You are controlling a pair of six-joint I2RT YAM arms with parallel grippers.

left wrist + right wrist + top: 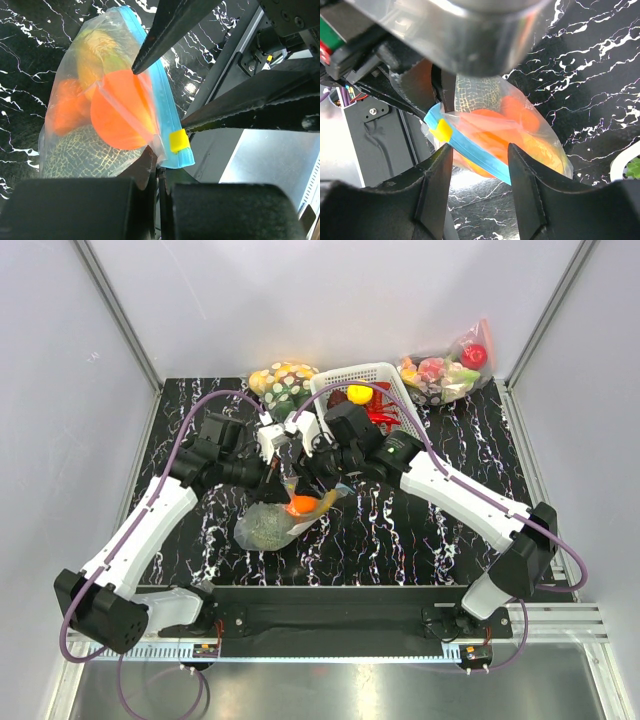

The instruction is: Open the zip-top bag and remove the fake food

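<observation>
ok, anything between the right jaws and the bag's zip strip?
Nothing visible. The right gripper has its jaws open either side of the teal zip strip of the zip-top bag. The left gripper is shut on the bag's corner beside the yellow slider, clear of that gap.

Passable over bare worktop [430, 540] at lower right and upper left. Crowded at centre by left arm [150, 510] and right arm [460, 490] meeting over the zip-top bag [285, 518]. Blocked at upper middle by white basket [402, 395], spotted bag [283, 380] beside it, apple bag [445, 375] at upper right
</observation>
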